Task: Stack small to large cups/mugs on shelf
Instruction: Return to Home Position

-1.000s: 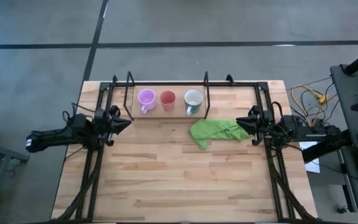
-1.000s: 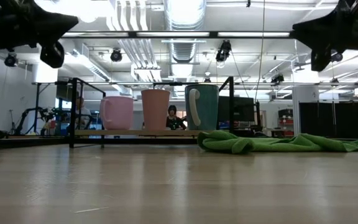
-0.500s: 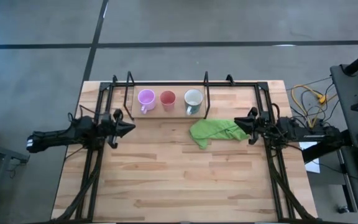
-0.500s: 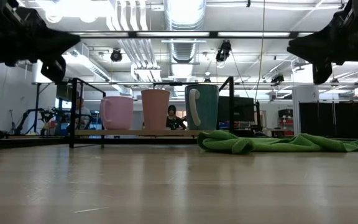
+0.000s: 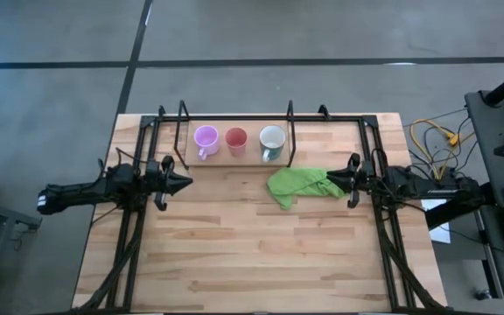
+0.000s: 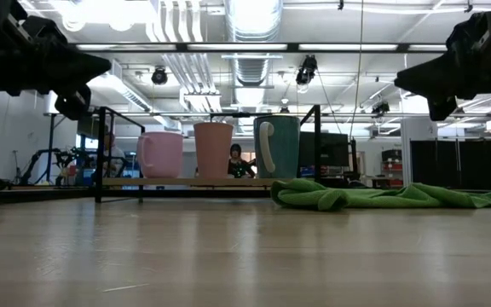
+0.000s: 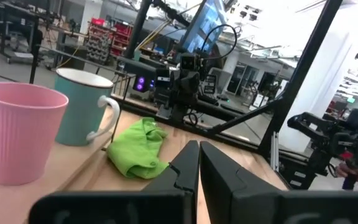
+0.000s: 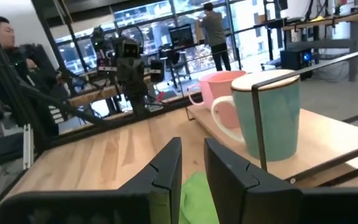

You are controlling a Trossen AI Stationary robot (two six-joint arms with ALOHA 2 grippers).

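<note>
Over the last second the cups do not move at all; only the arms do. The left end effector (image 5: 182, 183) now sits a little farther right and nearer than before, and the right end effector (image 5: 332, 180) has slid left and nearer. In the low view the right one also hangs slightly lower than it did. Neither carries anything, so this looks like both arms backing off to rest after the placing work.

That fits the low light-wood shelf framed by thin black rods (image 5: 250, 152) at the far side of the light wooden counter (image 5: 252, 254). It holds a row of three. The lilac-purple mug with a handle (image 5: 206, 137) is on the left, the red-pink ribbed cup (image 5: 236, 137) in the middle, and the teal mug with a white inside (image 5: 272, 137) on the right. In the low view they step up in height from left to right, so I judge the sorting done. A crumpled green cloth (image 5: 303, 185) lies on the counter just near of the shelf's right end.

Both arms reach in level from the counter's side edges, pointing at each other, clear of the shelf. The left end effector's fingers (image 7: 188, 163) are pressed together, empty. The right one's fingers (image 8: 166, 168) stand a narrow gap apart, gripping nothing, with the cloth just ahead of them.
</note>
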